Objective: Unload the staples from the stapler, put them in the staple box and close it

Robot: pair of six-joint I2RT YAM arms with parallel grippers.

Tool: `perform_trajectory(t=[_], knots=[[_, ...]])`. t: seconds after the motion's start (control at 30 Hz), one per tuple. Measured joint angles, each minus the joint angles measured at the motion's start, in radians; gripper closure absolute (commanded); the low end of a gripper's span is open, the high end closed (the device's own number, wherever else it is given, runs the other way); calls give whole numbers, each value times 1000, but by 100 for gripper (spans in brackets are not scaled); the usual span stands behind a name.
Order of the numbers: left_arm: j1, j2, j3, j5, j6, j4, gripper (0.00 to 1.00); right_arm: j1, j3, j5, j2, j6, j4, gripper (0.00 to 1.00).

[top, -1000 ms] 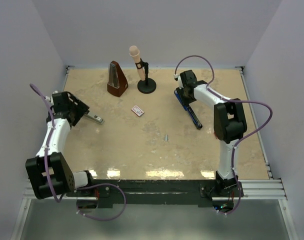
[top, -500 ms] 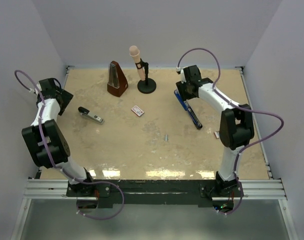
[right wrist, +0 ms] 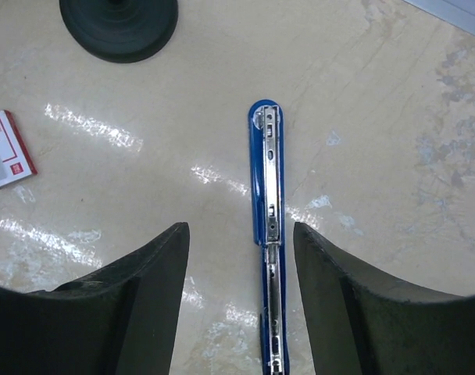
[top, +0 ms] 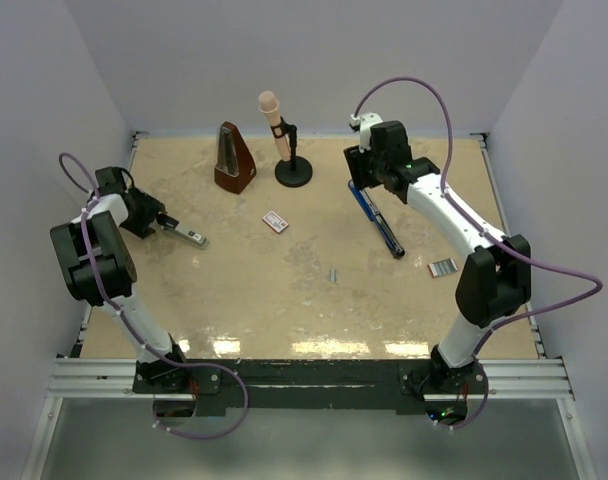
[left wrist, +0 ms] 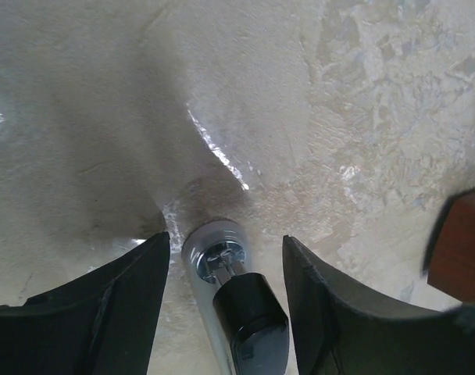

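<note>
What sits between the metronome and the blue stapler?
A microphone on a black stand, its round base on the table between them; the top external view shows it.

The stapler [right wrist: 268, 195] pairs glossy blue plastic with a shiny metal rail; the table [right wrist: 394, 117] looks like polished, marbled beige stone.

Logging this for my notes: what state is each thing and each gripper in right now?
stapler: opened out flat, rail up
staples: loose strip on the table
left gripper: open, astride black-and-silver piece
right gripper: open over the stapler
metronome: upright
microphone: standing in its stand
</note>
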Motion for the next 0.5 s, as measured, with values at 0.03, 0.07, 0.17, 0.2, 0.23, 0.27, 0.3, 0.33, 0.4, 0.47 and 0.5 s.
perform_trajectory(t=[0.03,0.07,0.17,0.2,0.23,0.27,0.3,0.33,0.4,0.47,0.5], knots=[[0,4,-1,18,0,4,36,12,-4,-3,0,0,0,40],[-2,4,-3,32,0,6,37,20,-7,-2,0,-1,0,40],[-10,4,-17,77,4,31,38,57,-10,-2,0,-3,1,40],[-13,4,-26,93,7,37,39,74,-10,-4,0,-5,3,40],[-20,4,-38,108,6,48,40,95,-11,-8,0,-6,7,40],[-23,0,-47,122,7,59,41,114,-14,-17,0,-6,13,40],[-28,-5,-60,135,7,72,41,134,-19,-30,0,-5,21,40],[-33,-11,-72,148,8,85,42,152,-27,-42,0,-4,35,40],[-49,-26,-99,164,15,102,43,185,-50,-72,0,2,61,40],[-72,-42,-123,175,19,109,43,225,-79,-99,0,10,90,40],[-85,-50,-134,182,21,112,43,245,-91,-109,0,14,103,40]])
